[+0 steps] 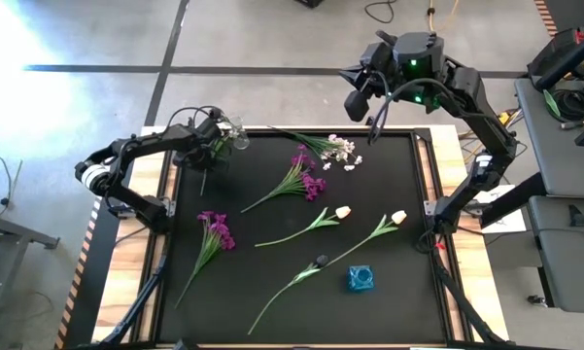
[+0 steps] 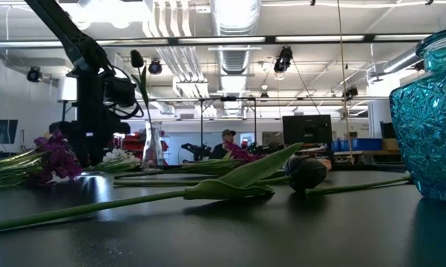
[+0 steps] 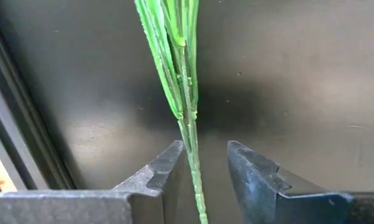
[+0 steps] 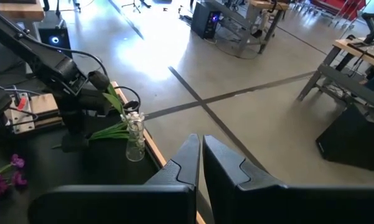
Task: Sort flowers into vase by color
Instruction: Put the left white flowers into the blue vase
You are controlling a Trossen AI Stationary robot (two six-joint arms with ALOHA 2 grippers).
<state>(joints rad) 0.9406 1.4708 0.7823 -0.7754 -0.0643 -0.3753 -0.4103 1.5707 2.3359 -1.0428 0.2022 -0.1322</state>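
Green stem [image 3: 188,118] between the left gripper [image 3: 205,163]'s parted jaws.
Beside the clear vase [image 1: 239,137]; right gripper [image 4: 201,149] jaws clenched, raised above the surface [image 1: 272,243].

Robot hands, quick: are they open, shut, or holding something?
Left end effector: fingers apart around a green flower stem, not pinching it.
Right end effector: shut, empty, raised above the table's far edge.

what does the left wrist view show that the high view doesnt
Only the left wrist view shows the left gripper's two fingers set apart around a thin green stem, over the black mat.

Only the high view shows the whole layout: the clear vase at the mat's far left corner, the magenta sprays, the cream tulips, the blue glass vase, and the right gripper raised over the far edge.

Both show the left gripper at the stem and the black mat.
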